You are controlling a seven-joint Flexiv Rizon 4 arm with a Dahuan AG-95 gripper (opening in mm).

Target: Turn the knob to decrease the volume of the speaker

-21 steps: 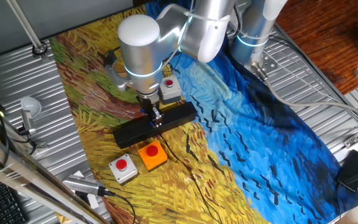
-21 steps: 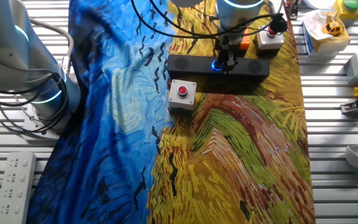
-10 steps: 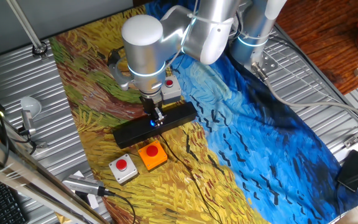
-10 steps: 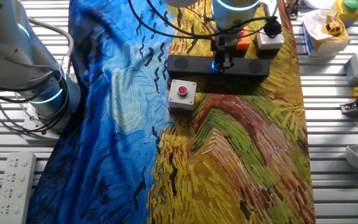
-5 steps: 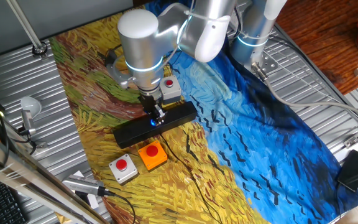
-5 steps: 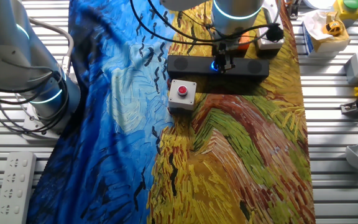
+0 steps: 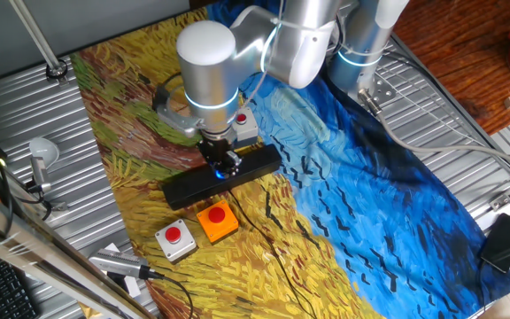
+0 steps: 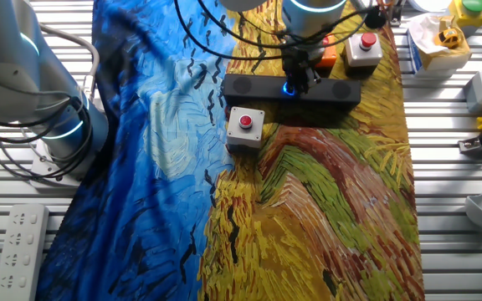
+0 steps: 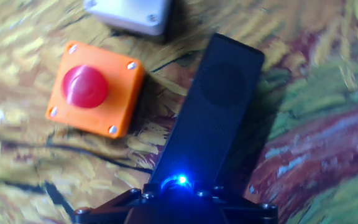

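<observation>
The speaker (image 7: 184,187) is a long black bar lying on the painted cloth. It also shows in the other fixed view (image 8: 339,90) and in the hand view (image 9: 219,102). The knob (image 7: 217,174) glows blue at its middle, and also shows in the other fixed view (image 8: 289,88) and the hand view (image 9: 179,182). My gripper (image 7: 223,167) points straight down onto the knob, its fingers closed around it. In the other fixed view my gripper (image 8: 298,81) hides most of the knob. In the hand view my gripper (image 9: 178,200) fills the bottom edge just behind the blue light.
An orange button box (image 7: 217,221) and a grey one (image 7: 175,238) stand in front of the speaker. Another grey button box (image 7: 244,125) stands behind it. Thin black cables run over the cloth. A grey box with a red button (image 8: 245,126) sits close beside the bar.
My hand has twisted about its own axis while staying on the knob, and the wrist has swung a little. The speaker has shifted only slightly.
</observation>
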